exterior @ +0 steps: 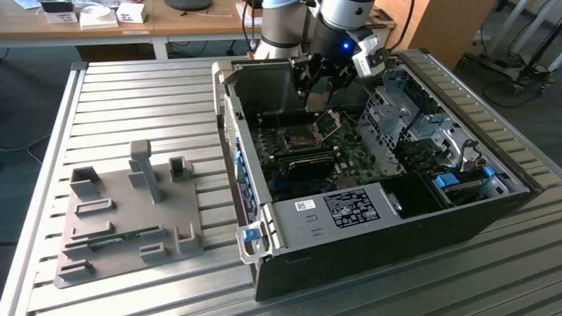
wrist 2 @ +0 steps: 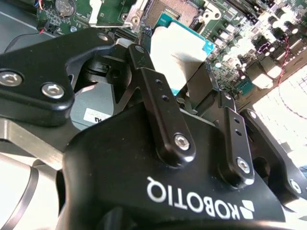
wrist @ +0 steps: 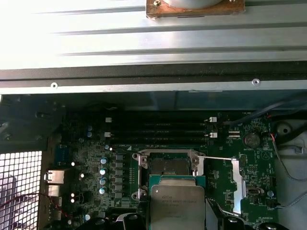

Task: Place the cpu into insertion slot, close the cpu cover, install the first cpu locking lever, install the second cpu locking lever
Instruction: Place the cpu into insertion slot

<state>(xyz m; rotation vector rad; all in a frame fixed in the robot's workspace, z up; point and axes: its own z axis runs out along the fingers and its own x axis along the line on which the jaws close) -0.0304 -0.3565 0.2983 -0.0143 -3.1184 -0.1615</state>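
The insertion slot, near the middle of the green board, is bare. Just beside it my gripper is clenched on the cpu (not seated yet). On the exterior view's right of the slot, the cpu cover stands raised. I judge that all four steps remain.

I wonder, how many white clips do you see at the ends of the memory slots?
4 white clips: two at the slot ends nearer the coin cell, two at the opposite ends. More may be hidden.
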